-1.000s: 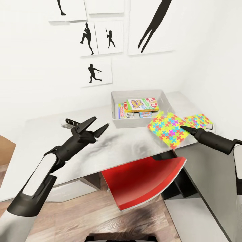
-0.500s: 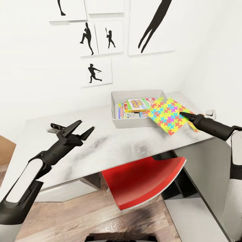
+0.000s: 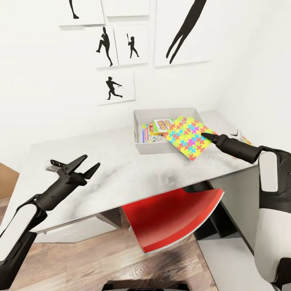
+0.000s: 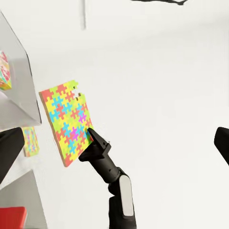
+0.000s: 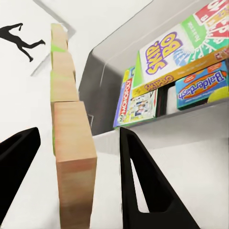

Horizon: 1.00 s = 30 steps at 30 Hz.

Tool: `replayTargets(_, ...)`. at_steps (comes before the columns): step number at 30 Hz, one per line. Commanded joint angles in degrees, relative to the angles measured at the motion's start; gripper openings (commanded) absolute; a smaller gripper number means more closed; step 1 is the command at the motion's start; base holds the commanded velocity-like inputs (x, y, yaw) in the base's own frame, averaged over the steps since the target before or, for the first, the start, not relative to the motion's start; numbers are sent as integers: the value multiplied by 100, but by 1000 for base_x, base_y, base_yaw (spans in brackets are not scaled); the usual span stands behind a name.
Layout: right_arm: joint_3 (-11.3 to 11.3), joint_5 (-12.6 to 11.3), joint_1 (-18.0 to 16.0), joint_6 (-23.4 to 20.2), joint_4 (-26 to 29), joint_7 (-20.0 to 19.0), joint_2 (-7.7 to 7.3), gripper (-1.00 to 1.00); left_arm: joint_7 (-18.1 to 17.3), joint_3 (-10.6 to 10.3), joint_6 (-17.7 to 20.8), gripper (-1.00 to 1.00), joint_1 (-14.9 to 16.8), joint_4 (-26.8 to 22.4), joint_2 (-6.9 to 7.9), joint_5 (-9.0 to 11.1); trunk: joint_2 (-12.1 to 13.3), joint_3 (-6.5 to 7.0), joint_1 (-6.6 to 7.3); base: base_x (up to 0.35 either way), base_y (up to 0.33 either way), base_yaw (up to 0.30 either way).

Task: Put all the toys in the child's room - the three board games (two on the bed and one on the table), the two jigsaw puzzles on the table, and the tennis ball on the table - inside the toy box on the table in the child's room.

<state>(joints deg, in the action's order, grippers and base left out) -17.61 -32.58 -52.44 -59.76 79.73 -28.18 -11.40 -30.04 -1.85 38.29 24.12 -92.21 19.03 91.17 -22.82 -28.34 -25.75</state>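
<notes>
Your right end effector [image 3: 207, 135] grips the jigsaw puzzle [image 3: 186, 137] by its edge, tilted over the toy box [image 3: 139, 121] rim at 1 o'clock (thin, stiff, light; likely slips). Your left end effector [image 3: 79, 165] hangs released.

light: bright, even, flat render
shadows: soft dark smudges on desk [image 3: 121, 178]
glare: none
focus: sharp; right wrist close-ups slightly soft
</notes>
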Motion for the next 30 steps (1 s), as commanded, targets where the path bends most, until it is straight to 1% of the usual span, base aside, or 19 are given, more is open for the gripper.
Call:
replayTargets(1,-8,50,-8,-24,0,-51,3,-100,8,-3,33,100,1,1,5,49,-10,-8,-3,0,0,0)
replayTargets(2,13,50,-73,-24,-15,146,84,-100,102,45,32,100,-86,1,19,44,-10,-8,-3,0,0,0)
replayTargets(4,46,50,-237,-24,-94,645,293,-100,346,143,25,100,-247,1,39,37,-10,-8,-3,0,0,0)
replayTargets(5,46,50,-237,-24,-94,645,293,-100,346,143,25,100,-247,1,39,37,-10,-8,-3,0,0,0)
replayTargets(9,88,39,-548,-24,-351,1782,791,-100,913,365,17,100,-455,1,59,29,-10,-8,-3,0,0,0)
replayTargets(12,104,30,-717,-24,-501,2428,1146,-100,1288,450,15,100,-475,-3,58,26,-10,-8,-3,0,0,0)
replayTargets(13,104,30,-717,-24,-501,2428,1146,-100,1288,450,15,100,-475,-3,58,26,-10,-8,-3,0,0,0)
replayTargets(14,108,32,-773,-24,-549,2581,1236,-100,1401,464,14,100,-455,-4,52,25,-10,-8,-3,0,0,0)
replayTargets(16,120,36,-899,-24,-630,2806,1368,-100,1597,471,20,100,-381,-5,41,25,-10,-8,-3,0,0,0)
replayTargets(19,149,35,-1080,-24,-717,3000,1486,-100,1785,385,36,100,-220,-6,35,24,-10,-8,-3,0,0,0)
replayTargets(20,149,35,-1080,-24,-717,3000,1486,-100,1785,385,36,100,-220,-6,35,24,-10,-8,-3,0,0,0)
replayTargets(21,166,28,-1187,-24,-750,3074,1541,-100,1857,273,45,100,-105,-7,35,24,-10,-8,-3,0,0,0)
replayTargets(23,177,20,-1298,-24,-771,3121,1603,-100,1903,181,54,100,-13,-7,35,24,-10,-8,-3,0,0,0)
replayTargets(24,177,20,-1298,-24,-771,3121,1603,-100,1903,181,54,100,-13,-7,35,24,-10,-8,-3,0,0,0)
replayTargets(27,184,13,-1456,-24,-790,3162,1713,-100,1942,98,67,100,70,-7,47,23,-10,-8,-3,0,0,0)
replayTargets(30,187,10,-1548,-24,-799,3186,1815,-100,1967,59,76,100,116,-7,63,23,-10,-8,-3,0,0,0)
